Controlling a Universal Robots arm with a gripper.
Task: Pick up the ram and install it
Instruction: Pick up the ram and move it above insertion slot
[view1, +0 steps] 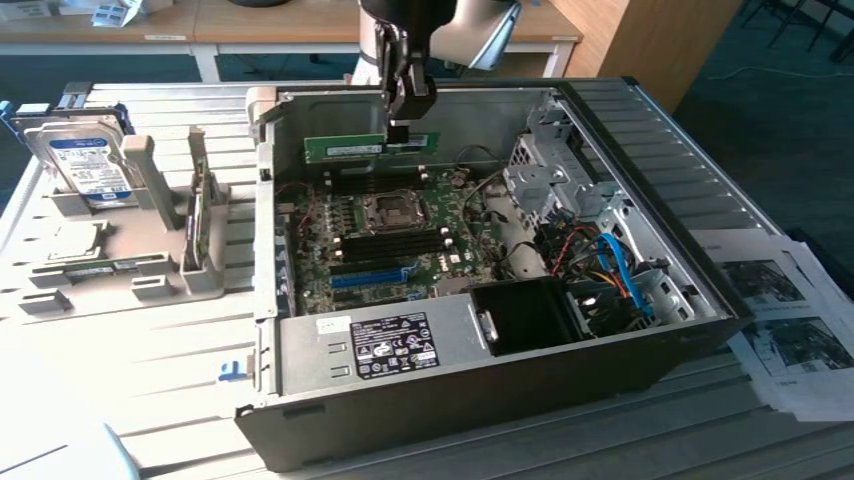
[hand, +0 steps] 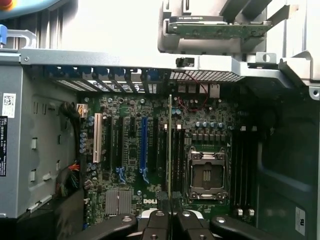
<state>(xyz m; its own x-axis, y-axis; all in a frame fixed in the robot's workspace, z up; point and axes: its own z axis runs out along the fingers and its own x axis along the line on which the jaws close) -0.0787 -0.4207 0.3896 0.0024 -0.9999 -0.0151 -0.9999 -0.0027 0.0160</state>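
DELL (hand: 151, 201) is printed in white on the motherboard (hand: 130, 150), near a corner of the processor socket (hand: 206, 172). The label on the ram (view1: 350, 148), above that socket, and the case sticker (view1: 394, 345), well apart from it, cannot be read.

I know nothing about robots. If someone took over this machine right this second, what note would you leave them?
Gripper: shut on the ram, gripping it near one end, with the stick on edge.
Ram: in the air inside the open computer case, above the motherboard and touching no slot.
Hard drive: in its stand at the exterior view's left, outside the case.
Done: ram picked up and brought over the board.
Left: ram not yet seated in a memory slot.
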